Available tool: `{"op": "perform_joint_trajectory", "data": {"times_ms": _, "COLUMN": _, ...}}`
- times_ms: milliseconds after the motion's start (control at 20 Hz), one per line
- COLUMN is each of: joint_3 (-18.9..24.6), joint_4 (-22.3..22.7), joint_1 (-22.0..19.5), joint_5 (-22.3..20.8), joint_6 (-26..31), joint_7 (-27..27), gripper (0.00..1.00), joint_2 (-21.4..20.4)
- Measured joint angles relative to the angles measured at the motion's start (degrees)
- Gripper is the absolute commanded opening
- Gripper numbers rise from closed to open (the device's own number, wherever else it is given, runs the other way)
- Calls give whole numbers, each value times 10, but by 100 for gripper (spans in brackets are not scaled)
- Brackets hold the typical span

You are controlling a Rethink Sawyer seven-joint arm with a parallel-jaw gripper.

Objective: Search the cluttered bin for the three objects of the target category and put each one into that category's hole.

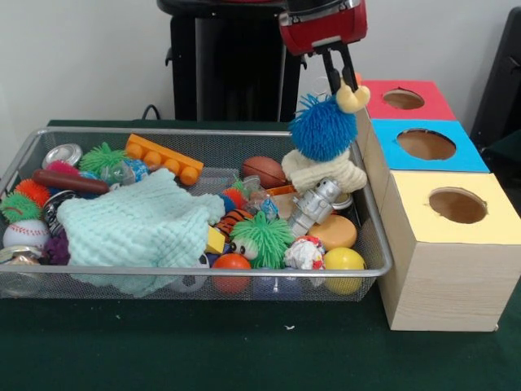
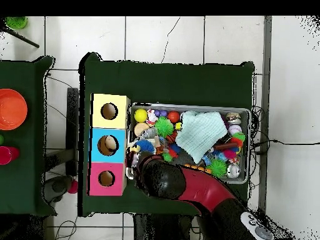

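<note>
The silver wire mesh bin [image 1: 203, 272] stands on the green table, full of toys; it also shows in the overhead view [image 2: 187, 106]. My gripper [image 1: 343, 88] is shut on the tan horn of a plush toy with blue fuzzy hair. The toy hangs over the bin's right end, close to the blue box. In the overhead view the arm covers the gripper and the toy's blue hair [image 2: 145, 145] shows. Three wooden boxes with round holes stand beside the bin: red top [image 1: 404, 99], blue top [image 1: 426, 145], yellow top [image 1: 457, 205].
In the bin lie a teal knitted cloth [image 1: 138, 224], an orange brick [image 1: 163, 159], a green spiky ball [image 1: 260, 238], a silver robot figure [image 1: 316, 204], a yellow ball [image 1: 343, 261] and a brown basketball [image 1: 264, 171]. An orange bowl [image 2: 11, 108] sits on a side table.
</note>
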Motion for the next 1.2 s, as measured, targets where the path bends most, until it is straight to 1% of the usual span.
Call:
{"op": "perform_joint_trajectory", "data": {"times_ms": 600, "joint_3": 0, "joint_4": 2, "joint_1": 20, "joint_5": 31, "joint_6": 0, "joint_7": 0, "gripper": 0, "joint_2": -8}}
{"op": "perform_joint_trajectory", "data": {"times_ms": 850, "joint_3": 0, "joint_4": 10, "joint_1": 25, "joint_5": 41, "joint_6": 0, "joint_7": 0, "gripper": 0, "joint_2": -8}}
{"op": "perform_joint_trajectory", "data": {"times_ms": 1050, "joint_3": -1, "joint_4": 15, "joint_1": 30, "joint_5": 43, "joint_6": 0, "joint_7": 0, "gripper": 0, "joint_2": -8}}
{"op": "perform_joint_trajectory", "data": {"times_ms": 1200, "joint_3": -6, "joint_4": 16, "joint_1": 42, "joint_5": 43, "joint_6": 0, "joint_7": 0, "gripper": 0, "joint_2": -6}}
